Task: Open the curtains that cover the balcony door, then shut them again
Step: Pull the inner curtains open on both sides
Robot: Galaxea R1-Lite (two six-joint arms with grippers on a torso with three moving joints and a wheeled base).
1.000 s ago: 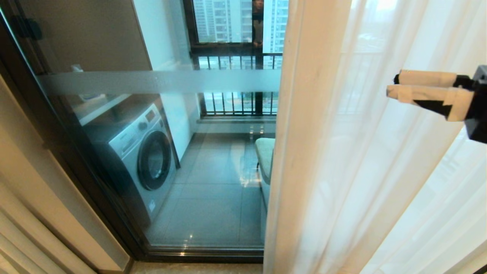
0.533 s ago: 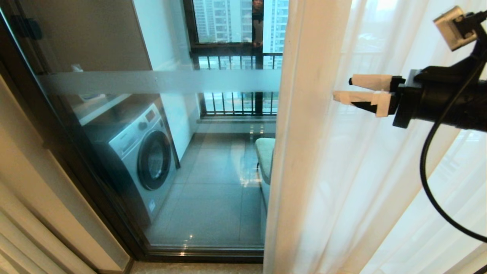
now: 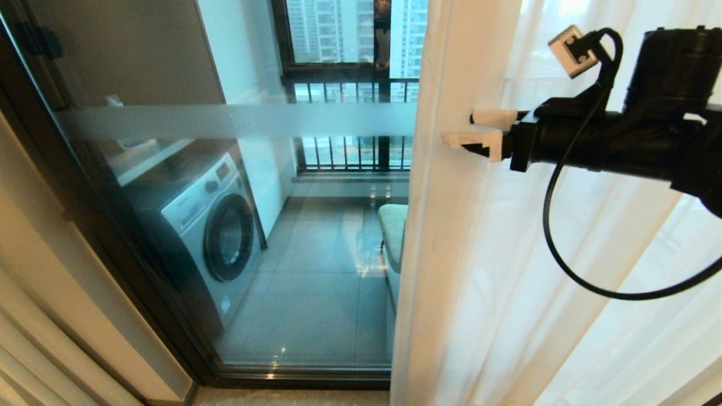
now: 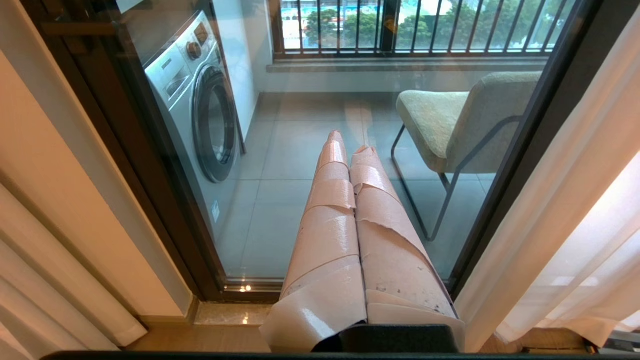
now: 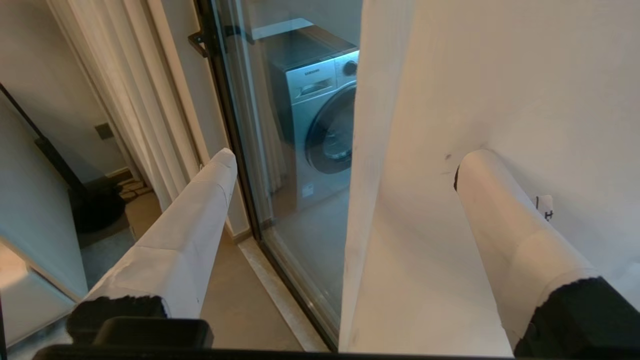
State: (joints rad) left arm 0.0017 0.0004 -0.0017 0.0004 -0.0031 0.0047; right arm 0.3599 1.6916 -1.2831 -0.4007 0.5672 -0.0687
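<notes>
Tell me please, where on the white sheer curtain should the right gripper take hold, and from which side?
Probably the sheer curtain's free vertical edge, beside the bare glass of the balcony door. The fabric is doubled into a firm hem there. The right gripper comes from the curtain's room side, open, one finger either side of that edge in the right wrist view.

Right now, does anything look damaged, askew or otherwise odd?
Only wear: the tape wrapped round the left gripper's fingers is peeling and torn at its edges. The white sheer curtain hangs straight, and the balcony door's glass looks intact.
</notes>
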